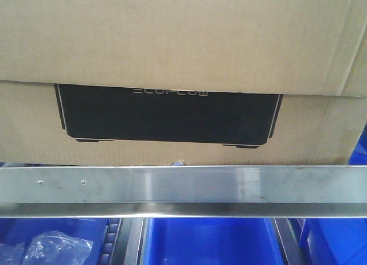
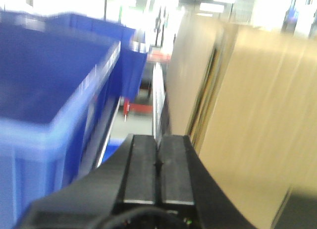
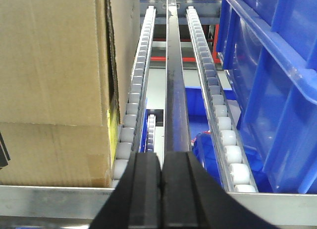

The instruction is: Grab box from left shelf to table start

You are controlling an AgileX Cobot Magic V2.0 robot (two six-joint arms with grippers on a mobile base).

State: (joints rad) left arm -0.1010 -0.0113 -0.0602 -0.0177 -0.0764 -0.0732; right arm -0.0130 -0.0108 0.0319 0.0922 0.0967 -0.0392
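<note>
**1. Box**
- Box (image 1: 172,41) sits on shelf (image 3: 220,125), behind front rail (image 1: 183,190).
- Front view: box fills upper frame, at 12 o'clock of rail. Its lower edge is just above rail.
- Black panel (image 1: 169,113) faces cam. An overlapping cardboard edge cuts off the top of the pale lettering.

**2. Below rail**
- Blue bins (image 1: 212,242) at 6 o'clock of rail.
- Clear plastic bag (image 1: 51,250) lies in the bin at 7 o'clock.

**3. R gripper**
- R gripper (image 3: 162,157) is at 6 o'clock of its wrist view, in front of rail.
- Jaws are pressed fully together, nothing between them.
- It lines up w/ dark centre bar (image 3: 176,90), which runs toward 12 o'clock.
- Box is at 9–10 o'clock of gripper and apart from it.
- Box side edge runs along the L track of rollers (image 3: 134,102).
- A second roller track lies at 1 o'clock of gripper. A blue bin stands just beyond it, at 2–3 o'clock.
- More blue shows under the tracks, between bar and R track.

**4. L gripper**
- View is blurred, so detail is limited.
- L gripper (image 2: 158,142) is at 6 o'clock of its view. Jaws are pressed together, nothing held.
- Box side wall is at 2–3 o'clock, near gripper. Contact: cannot tell.
- A blue bin fills 9–10 o'clock.
- A thin metal strip runs toward 12 o'clock from the jaw seam, between bin and box.
</note>
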